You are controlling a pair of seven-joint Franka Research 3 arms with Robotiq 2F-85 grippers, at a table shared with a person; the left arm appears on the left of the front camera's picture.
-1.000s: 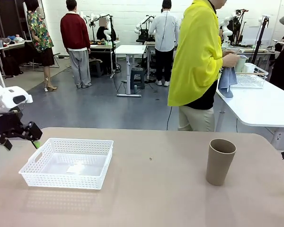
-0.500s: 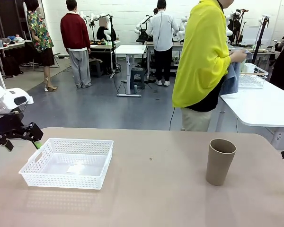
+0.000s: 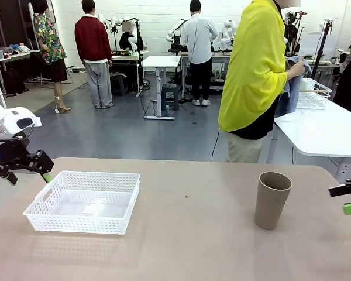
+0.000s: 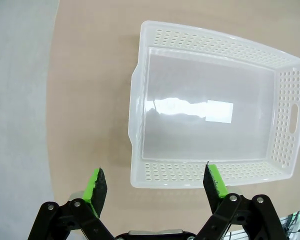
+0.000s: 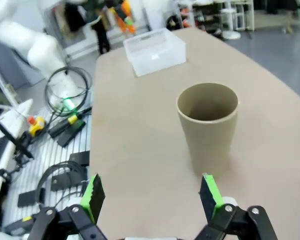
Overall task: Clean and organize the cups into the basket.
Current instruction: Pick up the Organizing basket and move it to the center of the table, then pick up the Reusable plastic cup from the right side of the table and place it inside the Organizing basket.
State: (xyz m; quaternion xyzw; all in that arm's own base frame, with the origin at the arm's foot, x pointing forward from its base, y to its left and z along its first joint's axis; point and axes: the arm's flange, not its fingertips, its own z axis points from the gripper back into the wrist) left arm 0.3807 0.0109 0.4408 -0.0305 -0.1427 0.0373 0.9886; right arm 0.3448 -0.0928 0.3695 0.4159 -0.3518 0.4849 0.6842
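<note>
One tan-brown cup (image 3: pixel 272 199) stands upright and empty on the right part of the table; the right wrist view has this cup (image 5: pixel 208 127) just beyond the fingers. At the right edge my right gripper (image 3: pixel 350 198) is open, a short way from the cup, and its fingers (image 5: pixel 92 195) frame bare table. The white lattice basket (image 3: pixel 85 200) lies empty on the left. My left gripper (image 3: pixel 28 170) hovers open at the basket's left end, above the basket (image 4: pixel 215 110) rim. A person in a yellow top (image 3: pixel 254 76) holds a pale cup and a blue cloth at a far table.
The tan table (image 3: pixel 181 252) spreads between basket and cup. Behind the person, a white table (image 3: pixel 322 129) carries a wire-rod basket (image 3: pixel 309 93). Other people stand farther back in the room.
My right gripper has come further into view at the right edge, towards the cup. The person has turned further towards the far white table. The left arm barely moved.
</note>
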